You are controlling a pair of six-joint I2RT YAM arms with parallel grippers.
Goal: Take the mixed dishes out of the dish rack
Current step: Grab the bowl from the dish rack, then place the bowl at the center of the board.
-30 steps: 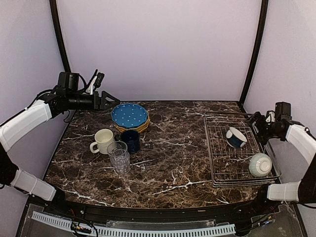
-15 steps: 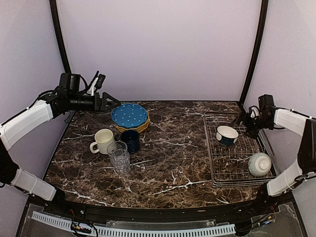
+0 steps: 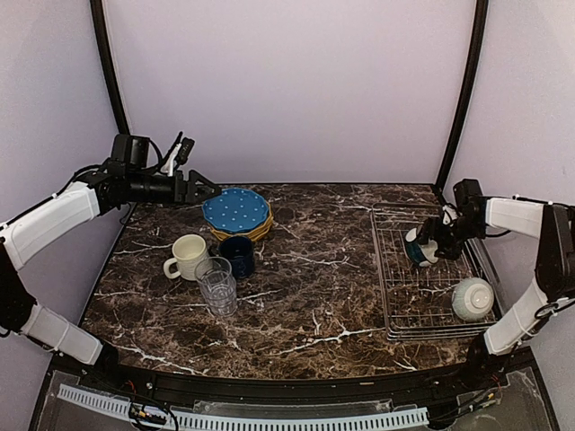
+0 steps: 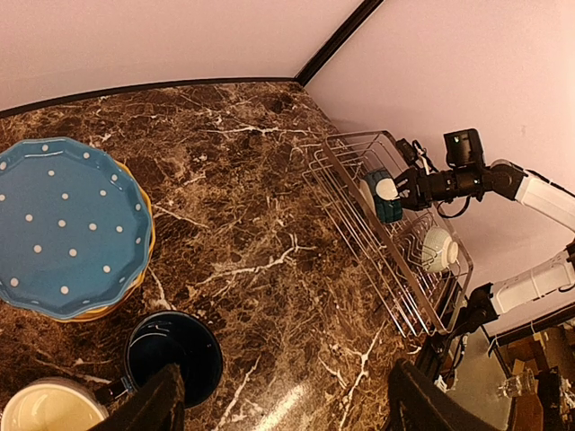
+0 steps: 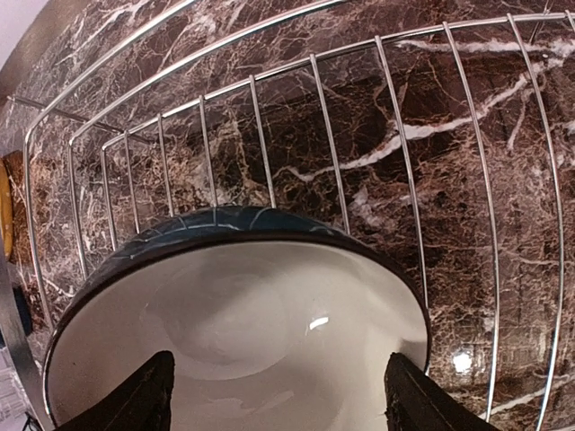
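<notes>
Top view:
- Right gripper (image 3: 433, 246) sits at a tilted bowl (image 3: 413, 250) in the far half of the rack (image 3: 381, 269). The bowl is on edge, mouth toward the gripper.
- 2nd bowl (image 3: 473, 299) lies upside down near the rack's near right corner.
- Left gripper (image 3: 207, 189) hovers above the plates (image 3: 235, 209).
- Mug (image 3: 187, 254), cup (image 3: 238, 253) and tumbler (image 3: 217, 285) stand close together on the table (image 3: 314, 296), well apart from the rack.

Left wrist view:
- Its fingers (image 4: 162, 404) are spread wide with nothing between them.
- Both bowls show in the rack, far off.

Right wrist view:
- Its fingers (image 5: 148, 395) are spread just as wide, 1 to each side of the bowl's white inside.
- The near rim runs out of frame, so they are probably not touching it, but that is unconfirmed.
- Rack wires lie behind the bowl.

Handling, my estimate:
- The bowl is glazed ceramic: stiff, slick, moderately heavy, and it would chip against wire.
- Best hold is the rim wall, 1 finger inside and 1 outside.
- It needs a firm clamp, since glaze slides.
- It should lift clear of the rack's side before it is turned upright in the rack.
</notes>
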